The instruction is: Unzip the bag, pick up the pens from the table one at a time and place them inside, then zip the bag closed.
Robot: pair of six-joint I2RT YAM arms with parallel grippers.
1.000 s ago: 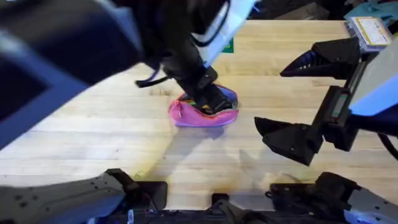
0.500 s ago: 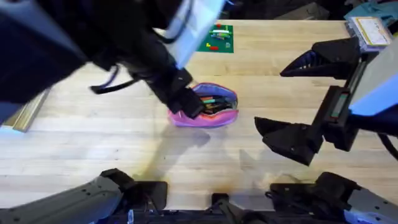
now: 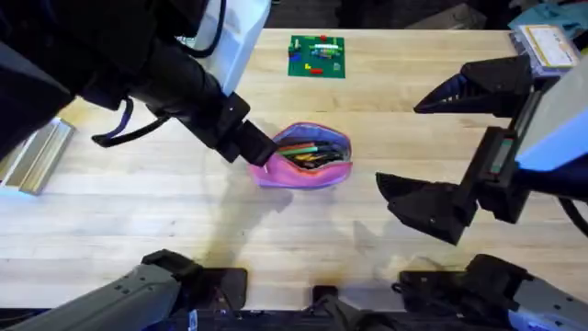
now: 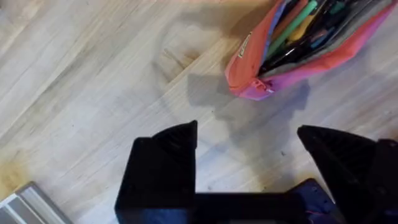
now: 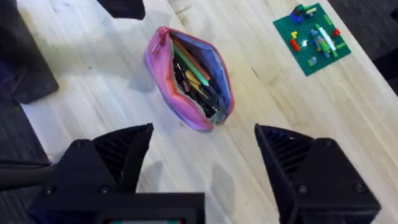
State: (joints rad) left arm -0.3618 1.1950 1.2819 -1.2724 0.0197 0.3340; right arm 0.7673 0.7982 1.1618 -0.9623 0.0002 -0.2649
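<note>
The fingers of the left gripper are held apart and empty, with bare counter between them. Just beyond their tips lies the bag, its pink end and zipper end nearest, unzipped and gaping, with the pens seen inside among other coloured sticks.

The fingers of the right gripper are likewise spread wide and empty, raised well above the bag, which lies ahead of them. A green brick board lies farther off.

The bag is judged light, soft and easily collapsed or dragged. One end is best pinned while the zipper pull, too small to be located with certainty, is pinched and drawn along the opening.
</note>
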